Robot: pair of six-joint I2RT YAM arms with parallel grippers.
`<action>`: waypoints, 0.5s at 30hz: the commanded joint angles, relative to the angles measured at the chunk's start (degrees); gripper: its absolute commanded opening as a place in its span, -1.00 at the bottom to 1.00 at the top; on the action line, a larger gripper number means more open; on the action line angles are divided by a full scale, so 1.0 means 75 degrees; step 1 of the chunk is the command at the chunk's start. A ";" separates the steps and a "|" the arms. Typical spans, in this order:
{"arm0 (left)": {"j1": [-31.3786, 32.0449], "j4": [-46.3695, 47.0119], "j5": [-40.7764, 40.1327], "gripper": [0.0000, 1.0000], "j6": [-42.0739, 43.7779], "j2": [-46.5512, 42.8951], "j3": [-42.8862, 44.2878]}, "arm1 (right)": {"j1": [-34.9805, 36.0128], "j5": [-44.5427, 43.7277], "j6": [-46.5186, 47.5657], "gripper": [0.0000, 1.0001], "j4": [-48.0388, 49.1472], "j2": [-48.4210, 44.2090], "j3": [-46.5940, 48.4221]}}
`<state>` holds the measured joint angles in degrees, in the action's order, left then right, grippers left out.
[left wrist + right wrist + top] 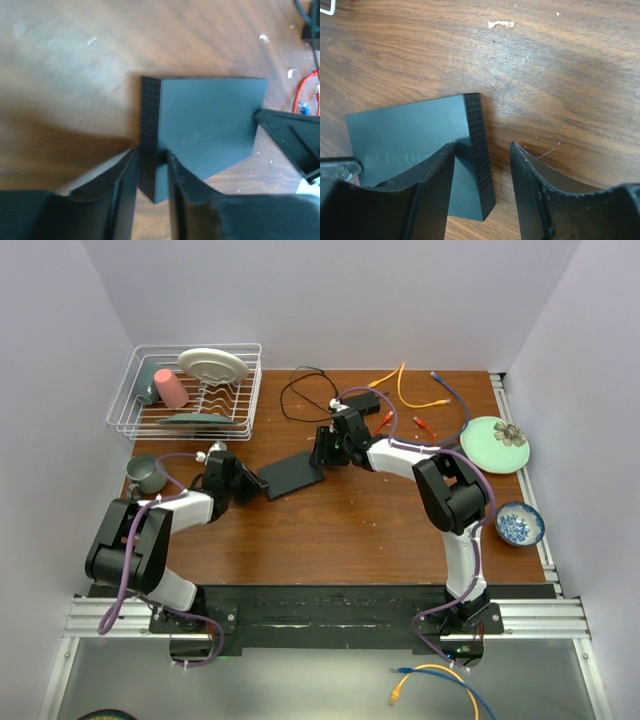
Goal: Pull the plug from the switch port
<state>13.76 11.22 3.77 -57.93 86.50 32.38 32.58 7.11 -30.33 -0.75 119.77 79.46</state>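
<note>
Matte-black, flat and rectangular, the plastic box (290,476) that should carry the switch port lay on the brown wooden bench (380,540), just toward 9 o'clock of its centre in the overhead view, between the two arms. Its long axis ran from about 8 o'clock to 2 o'clock. One short perforated end (150,125) faced the left fingers (117,195), and the opposite perforated end (479,145) faced the right fingers (432,195). No socket row and no plug in the box showed in any view, so which way the port pointed could not be told.

The left fingers stood narrowly parted astride their end, one over the top face and one outside it; whether they pinched it could not be told. The right fingers were released, spread wider than their end, the outer one over bare wood, grasping nothing.

The step in hand looked like bracing the box. Done well, one arm would pin the box flat while the other gripped the plug by its body, not its cord, and drew straight out along the socket's line without twisting, so the light box neither skidded nor lifted
</note>
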 commanded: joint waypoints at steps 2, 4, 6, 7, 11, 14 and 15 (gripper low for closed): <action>-0.0030 -0.0359 0.0212 -0.61 0.0726 0.0934 0.0883 | 0.0027 -0.0011 0.0165 -0.04 -0.0041 -0.0054 -0.0352; -0.0030 -0.0593 0.0177 -0.66 0.0810 0.1134 0.1014 | 0.0051 0.0036 0.0083 -0.06 0.0077 -0.0206 -0.0668; -0.0018 -0.0676 0.0189 -0.68 0.0950 0.1298 0.1166 | 0.0062 0.0059 0.0001 -0.07 0.0309 -0.0347 -0.1030; -0.0007 -0.0839 0.0200 -0.68 0.1009 0.1345 0.1248 | 0.0063 0.0071 -0.0034 -0.08 0.0358 -0.0394 -0.1137; 0.0169 -0.1180 0.0236 -0.72 0.1395 0.1533 0.1623 | 0.0086 0.0071 -0.0175 -0.13 0.0581 -0.0710 -0.1722; 0.0380 -0.1274 0.0189 -0.74 0.1513 0.1568 0.1706 | 0.0156 0.0013 -0.0280 -0.16 0.0721 -0.0980 -0.2145; 0.0438 -0.1285 0.0189 -0.74 0.1525 0.1615 0.1729 | 0.0168 -0.0022 -0.0327 -0.17 0.0803 -0.1073 -0.2354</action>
<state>14.68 7.75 5.67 -50.57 95.98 44.77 32.58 7.20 -32.53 8.82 113.62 66.94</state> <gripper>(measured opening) 0.186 0.430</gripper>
